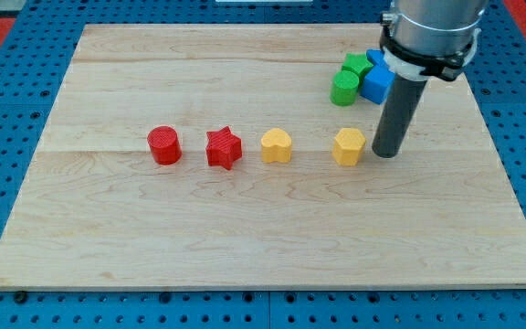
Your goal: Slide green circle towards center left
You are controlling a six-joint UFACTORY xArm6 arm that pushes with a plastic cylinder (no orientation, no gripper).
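My tip point(387, 153) rests just right of the yellow hexagon block point(349, 146); no gripper shows. The green circle block point(343, 90) looks light, rigid; push its right side.

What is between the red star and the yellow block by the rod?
In the camera view, a yellow heart sits between the red star and the yellow hexagon.

Grey housing, dark cylindrical rod point(396, 114)
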